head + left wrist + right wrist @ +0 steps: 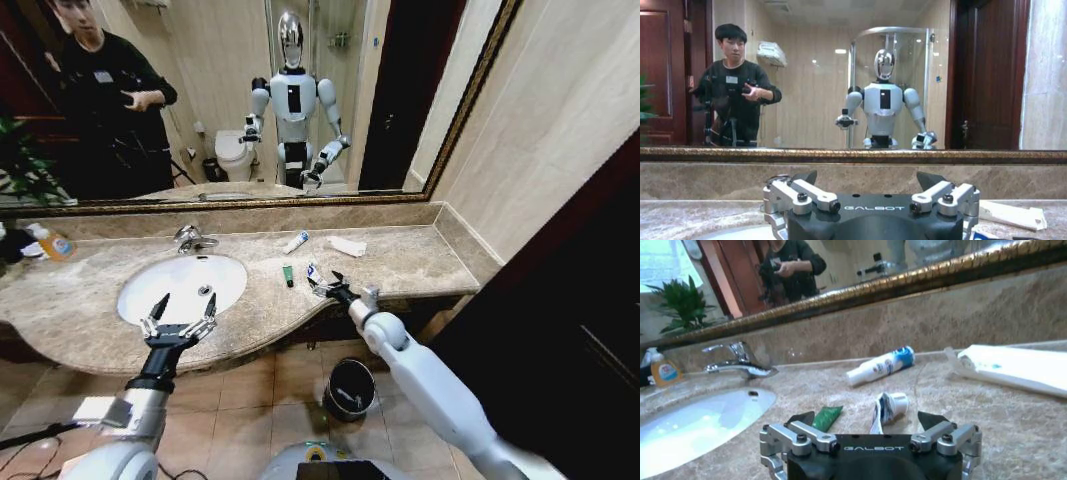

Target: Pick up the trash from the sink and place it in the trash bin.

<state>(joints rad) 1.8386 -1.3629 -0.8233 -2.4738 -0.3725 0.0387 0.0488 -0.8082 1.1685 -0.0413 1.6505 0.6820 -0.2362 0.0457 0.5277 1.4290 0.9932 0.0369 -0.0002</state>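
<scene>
Four trash pieces lie on the marble counter right of the sink [150, 300]: two white tubes [296, 242] [314, 274], one green tube [288, 275], one flat packet [347, 246]. Right gripper [326, 285] straddles the nearer white tube, fingers spread wide; left gripper [178, 322] hovers open, empty, over the basin's rim.

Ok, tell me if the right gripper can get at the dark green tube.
Probably yes: the right gripper, open, is just above the counter beside the green tube, with bare marble between.
</scene>
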